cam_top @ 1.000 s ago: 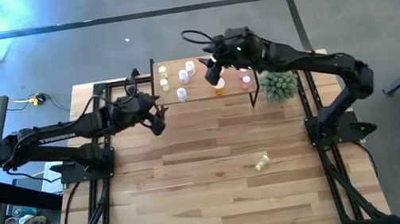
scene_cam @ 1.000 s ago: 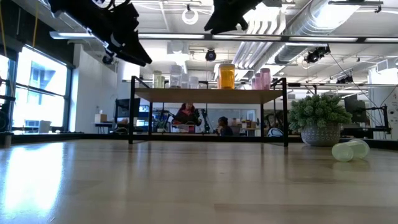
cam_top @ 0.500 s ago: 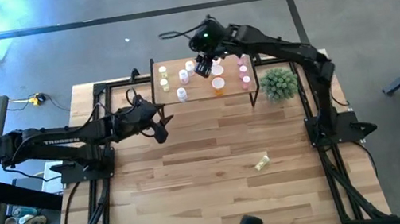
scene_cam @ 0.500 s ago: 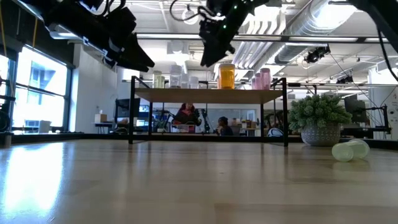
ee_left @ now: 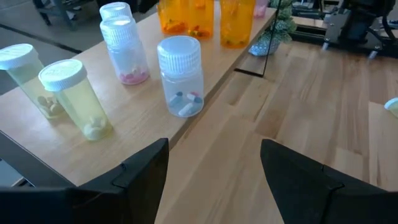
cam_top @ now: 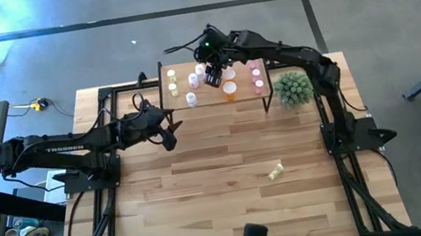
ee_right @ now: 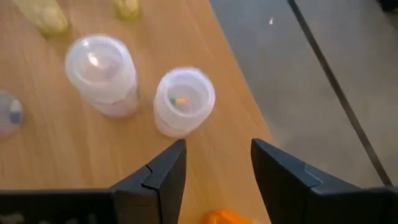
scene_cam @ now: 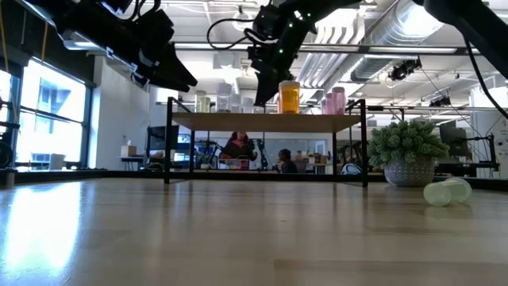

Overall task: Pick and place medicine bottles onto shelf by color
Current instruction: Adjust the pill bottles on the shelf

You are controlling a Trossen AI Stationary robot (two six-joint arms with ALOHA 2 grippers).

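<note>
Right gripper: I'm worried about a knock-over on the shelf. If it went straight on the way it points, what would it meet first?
Probably the clear bottle just ahead of the open right gripper, standing on the shelf near its edge. Depth is uncertain.

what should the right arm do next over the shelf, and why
Probably lower the right gripper onto the clear bottle right ahead of it. Its jaws stand open and empty above the shelf, and that bottle stands upright beside a pink-tinted one, so a straight descent looks clear. The left gripper waits off the shelf's front corner.
</note>
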